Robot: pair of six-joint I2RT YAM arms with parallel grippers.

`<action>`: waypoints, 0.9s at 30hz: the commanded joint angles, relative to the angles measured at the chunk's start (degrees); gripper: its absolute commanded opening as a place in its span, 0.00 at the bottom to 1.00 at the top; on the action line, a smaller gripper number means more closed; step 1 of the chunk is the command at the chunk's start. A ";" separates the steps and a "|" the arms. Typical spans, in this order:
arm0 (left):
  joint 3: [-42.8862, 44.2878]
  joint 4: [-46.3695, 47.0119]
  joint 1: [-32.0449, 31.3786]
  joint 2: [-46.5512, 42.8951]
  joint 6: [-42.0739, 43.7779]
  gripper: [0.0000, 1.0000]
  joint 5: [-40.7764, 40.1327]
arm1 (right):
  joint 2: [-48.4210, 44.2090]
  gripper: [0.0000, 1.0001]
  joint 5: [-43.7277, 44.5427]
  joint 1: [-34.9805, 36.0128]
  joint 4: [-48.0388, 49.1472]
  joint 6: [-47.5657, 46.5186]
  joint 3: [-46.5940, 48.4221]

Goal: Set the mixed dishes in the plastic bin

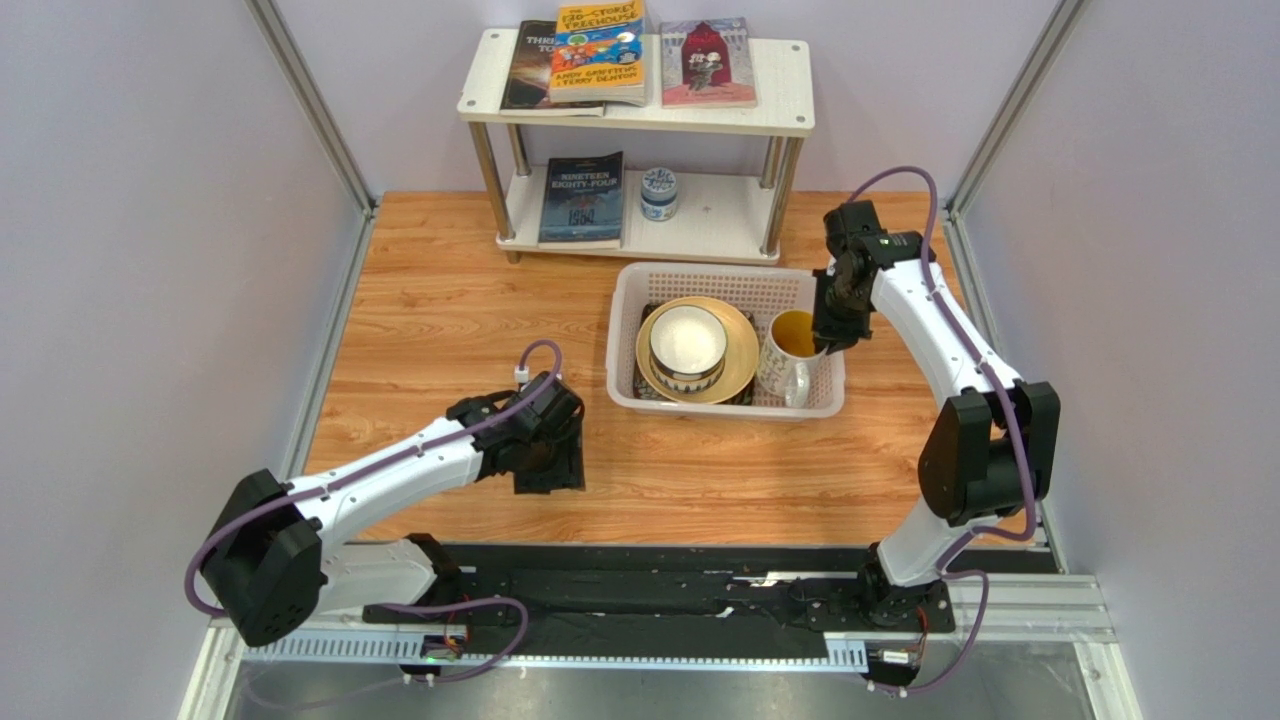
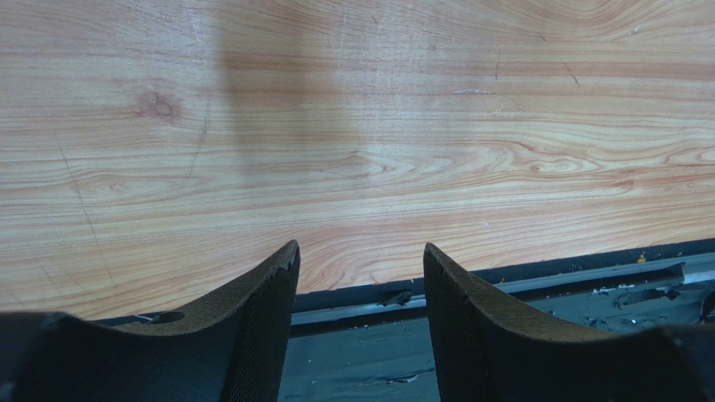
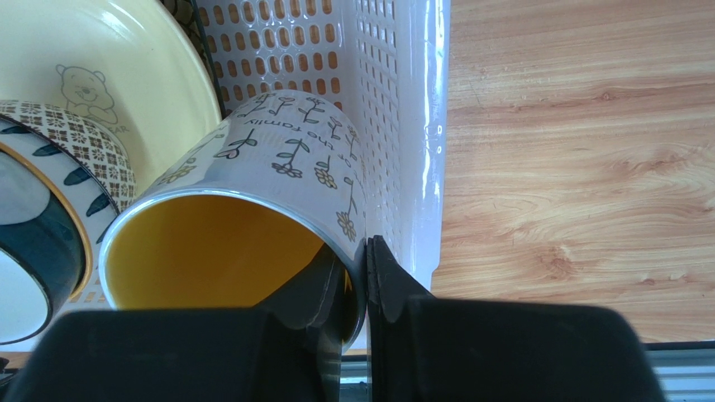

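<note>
The white perforated plastic bin point(image 1: 649, 282) stands mid-table. In it lies a round yellow plate point(image 1: 739, 348) with stacked bowls point(image 1: 688, 345) on top; a dark plate edge shows beneath. My right gripper point(image 1: 824, 333) is shut on the rim of the white mug with yellow inside point(image 1: 787, 357), one finger inside, one outside, holding it tilted in the bin's right end. The right wrist view shows the mug point(image 3: 285, 159), the yellow plate point(image 3: 101, 67), a patterned bowl point(image 3: 59, 180) and the bin wall point(image 3: 403, 126). My left gripper point(image 1: 549, 458) is open and empty over bare wood point(image 2: 361, 264).
A white two-tier shelf point(image 1: 781, 105) at the back holds books and a small blue-and-white jar point(image 1: 658, 192). Grey walls close in left and right. The black base rail point(image 1: 676, 585) runs along the near edge.
</note>
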 commanded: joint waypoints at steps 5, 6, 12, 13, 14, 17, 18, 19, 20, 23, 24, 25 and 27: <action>1.98 0.70 0.21 0.44 0.56 0.61 -0.12 | -4.70 0.00 -1.03 0.20 7.36 0.65 -2.98; 1.98 0.70 0.21 0.44 0.47 0.61 -0.12 | -4.43 0.00 -0.94 0.02 7.54 0.91 -3.07; 1.90 0.61 0.21 0.44 0.38 0.61 -0.21 | -3.64 0.00 1.25 0.20 8.42 1.70 -4.30; 1.98 0.61 0.21 0.44 0.38 0.61 -0.21 | -3.55 0.00 2.47 0.28 8.51 1.87 -4.22; 2.07 0.61 0.21 0.53 0.38 0.61 -0.21 | -3.64 0.00 2.84 0.20 8.51 2.22 -4.22; 1.98 0.61 0.21 0.53 0.38 0.61 -0.21 | -3.46 0.00 3.45 0.37 8.51 2.14 -3.95; 2.07 0.61 0.21 0.61 0.38 0.61 -0.21 | -3.11 0.00 3.19 0.37 8.51 2.05 -3.69; 1.98 0.52 0.21 0.53 0.38 0.61 -0.21 | -2.85 0.00 2.67 0.37 8.34 1.88 -3.43; 1.98 0.61 0.21 0.53 0.38 0.61 -0.21 | -2.41 0.00 2.49 0.46 8.16 2.05 -2.99; 1.98 0.61 0.21 0.53 0.47 0.61 -0.21 | -0.92 0.03 2.23 0.55 7.72 2.40 -2.81; 1.98 0.52 0.21 0.53 0.47 0.61 -0.21 | -0.65 0.04 2.22 0.72 7.72 2.67 -2.98; 1.98 0.52 0.21 0.44 0.38 0.61 -0.21 | -0.30 0.05 2.14 0.72 7.89 2.93 -3.07; 1.90 0.44 0.21 0.35 0.29 0.61 -0.21 | -0.04 0.06 2.31 1.07 7.98 3.54 -3.51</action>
